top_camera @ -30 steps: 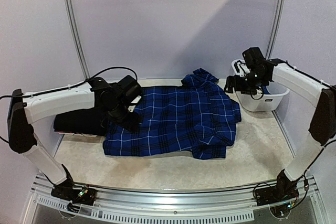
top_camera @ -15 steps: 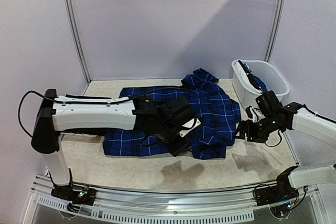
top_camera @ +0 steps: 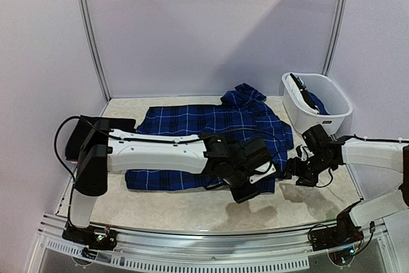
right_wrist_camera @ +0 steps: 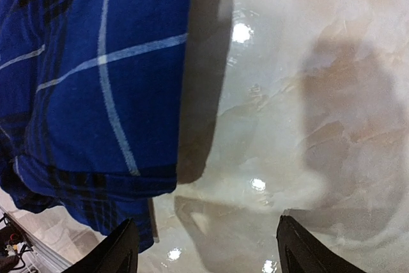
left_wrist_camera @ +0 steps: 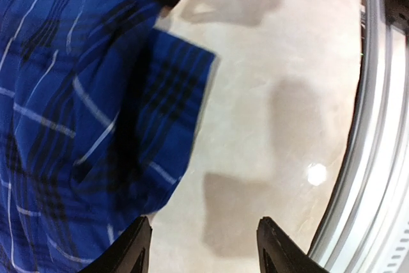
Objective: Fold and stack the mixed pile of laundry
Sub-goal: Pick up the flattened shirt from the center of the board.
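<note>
The blue plaid shirt (top_camera: pixel 211 129) lies spread flat mid-table. The plain black garment (top_camera: pixel 82 139) lies at the far left, partly behind the left arm. The red-black plaid one is out of view. My left gripper (top_camera: pixel 251 187) is open and empty, low over the table at the shirt's front right corner. In the left wrist view the shirt (left_wrist_camera: pixel 83 107) lies left of the open gripper (left_wrist_camera: pixel 201 250). My right gripper (top_camera: pixel 295 169) is open and empty just right of the shirt's right edge. The right wrist view shows the shirt hem (right_wrist_camera: pixel 96 81) above the open gripper (right_wrist_camera: pixel 211 247).
The white plastic basket (top_camera: pixel 332 114) stands at the back right with dark and blue cloth inside. The left arm stretches across the shirt's front edge. The metal front rail (left_wrist_camera: pixel 383 126) runs close to the left gripper. Walls enclose the table.
The left arm swept from the shirt's left side to its front right corner. The right arm came down from the basket to the table beside the shirt's right edge.
</note>
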